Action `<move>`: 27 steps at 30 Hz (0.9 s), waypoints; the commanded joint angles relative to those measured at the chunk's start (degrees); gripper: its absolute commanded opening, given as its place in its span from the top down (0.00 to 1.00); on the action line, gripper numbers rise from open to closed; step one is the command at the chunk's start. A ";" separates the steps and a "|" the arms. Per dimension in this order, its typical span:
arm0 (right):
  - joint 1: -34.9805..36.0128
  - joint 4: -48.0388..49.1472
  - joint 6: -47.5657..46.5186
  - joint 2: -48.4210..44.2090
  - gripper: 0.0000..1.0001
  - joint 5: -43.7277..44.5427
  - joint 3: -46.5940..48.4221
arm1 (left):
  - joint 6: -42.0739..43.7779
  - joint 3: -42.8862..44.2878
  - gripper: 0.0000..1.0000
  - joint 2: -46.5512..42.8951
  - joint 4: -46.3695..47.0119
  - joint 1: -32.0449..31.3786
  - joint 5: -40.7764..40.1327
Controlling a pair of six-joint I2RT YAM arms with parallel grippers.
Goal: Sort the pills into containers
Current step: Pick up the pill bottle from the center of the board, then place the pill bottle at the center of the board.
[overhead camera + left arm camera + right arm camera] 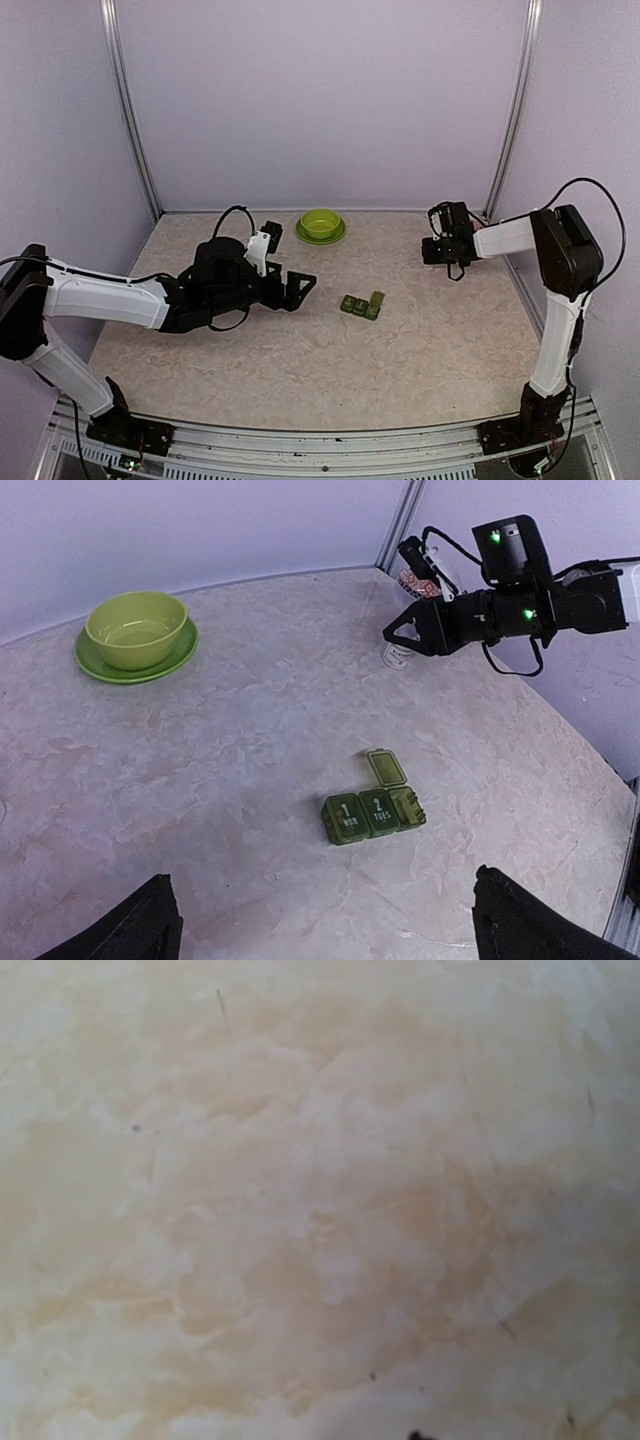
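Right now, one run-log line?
left gripper open, above table | right gripper state unclear, back right | pill box: end lid open | pills unseen

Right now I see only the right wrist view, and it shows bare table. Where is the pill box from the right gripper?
Observer: The pill box lies to the left of the right gripper, nearer the arm bases.
Operator: Is any lid open?
Observer: Yes. One end lid stands open, and the other two are shut.
Operator: And where is the left gripper?
Observer: The left gripper is wide open on the box's other side, apart from it.
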 commanded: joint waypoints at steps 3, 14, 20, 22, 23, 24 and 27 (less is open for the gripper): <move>2.46 -2.28 -2.22 -4.99 0.79 3.65 -2.97 | -0.39 -0.23 0.01 0.39 1.60 -0.65 -0.27; 13.62 -4.08 -4.13 -21.03 0.83 3.88 -12.61 | -1.31 -5.16 0.01 -2.51 4.19 0.82 -2.37; 22.93 -2.44 -4.76 -27.54 0.84 1.16 -17.13 | -4.89 -9.91 0.01 -7.47 7.20 5.44 0.98; 25.78 -0.67 -4.68 -28.45 0.84 -0.46 -18.67 | -5.20 -9.47 0.01 -8.46 4.18 6.66 1.22; 27.12 0.44 -4.79 -28.51 0.83 -1.00 -19.36 | -5.02 -8.88 0.01 -8.79 2.23 6.99 0.50; 28.61 1.70 -5.07 -28.31 0.83 -1.18 -20.00 | -4.84 -8.32 0.01 -8.97 0.30 7.07 -0.31; 32.53 4.94 -5.83 -26.32 0.83 -1.33 -20.75 | -4.91 -8.31 0.01 -10.21 -2.07 7.17 -2.13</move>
